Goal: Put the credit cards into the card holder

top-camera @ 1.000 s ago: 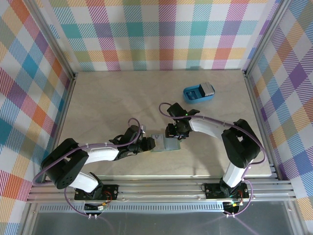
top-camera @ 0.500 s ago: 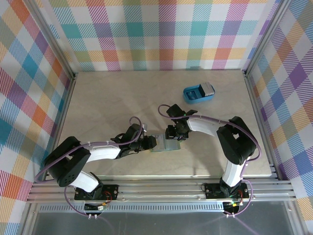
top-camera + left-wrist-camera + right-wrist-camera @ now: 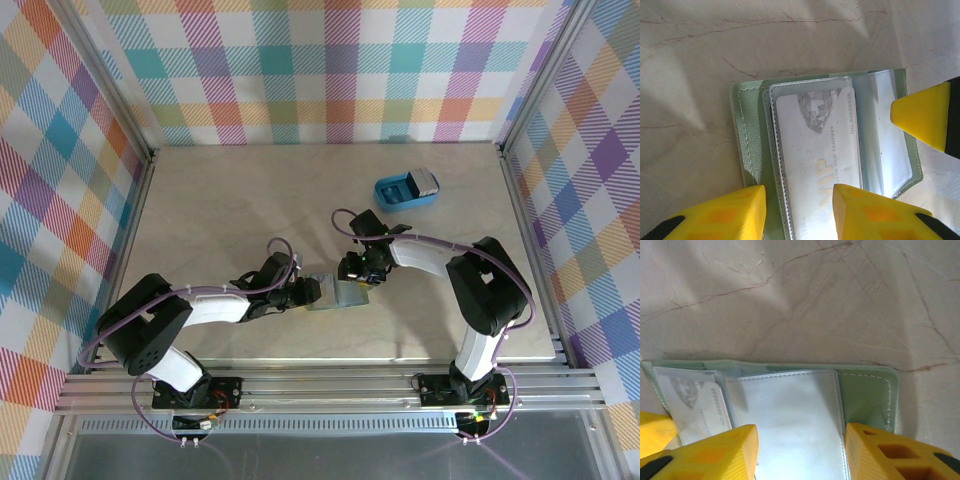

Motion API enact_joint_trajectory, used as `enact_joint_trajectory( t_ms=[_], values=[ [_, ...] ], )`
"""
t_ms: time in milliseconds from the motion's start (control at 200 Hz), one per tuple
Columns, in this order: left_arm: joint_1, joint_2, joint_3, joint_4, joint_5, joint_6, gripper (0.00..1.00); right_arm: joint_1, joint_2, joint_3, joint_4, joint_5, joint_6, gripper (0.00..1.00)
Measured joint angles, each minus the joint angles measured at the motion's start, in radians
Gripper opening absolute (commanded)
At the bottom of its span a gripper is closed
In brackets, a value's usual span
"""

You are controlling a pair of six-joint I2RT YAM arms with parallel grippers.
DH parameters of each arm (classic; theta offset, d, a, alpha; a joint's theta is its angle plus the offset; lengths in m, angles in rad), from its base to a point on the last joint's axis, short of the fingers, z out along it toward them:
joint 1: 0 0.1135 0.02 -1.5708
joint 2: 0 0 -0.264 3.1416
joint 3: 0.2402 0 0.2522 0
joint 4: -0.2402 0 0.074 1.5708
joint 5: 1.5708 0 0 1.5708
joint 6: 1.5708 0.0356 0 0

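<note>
Credit card (image 3: 815, 150) partly hidden, perhaps sleeved.

L arm (image 3: 215, 310) leaned toward card holder (image 3: 338, 296); R wrist (image 3: 372, 228) shifted.

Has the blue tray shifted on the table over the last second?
No. The blue tray sits at the same distance from the table's far edge as in both earlier top views.
</note>
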Motion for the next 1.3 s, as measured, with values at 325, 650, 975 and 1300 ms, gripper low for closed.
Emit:
enact_joint_trajectory(
  t_ms=[325, 650, 975, 1300],
  values=[
    [0.0, 0.006, 0.005, 0.005, 0.0, 0.0, 0.4, 0.001, -0.04, -0.005, -0.009, -0.003, -0.001, 0.49],
    [0.0, 0.015, 0.006, 0.021, 0.001, 0.0, 0.4, 0.002, -0.066, -0.019, -0.016, -0.003, -0.001, 0.48],
    [0.0, 0.011, 0.006, 0.019, -0.001, 0.0, 0.4, 0.002, -0.131, -0.042, -0.007, -0.088, 0.0, 0.46],
    [0.0, -0.073, 0.006, -0.043, -0.024, 0.013, 0.4, 0.002, -0.136, -0.048, 0.033, -0.183, 0.001, 0.44]
  ],
)
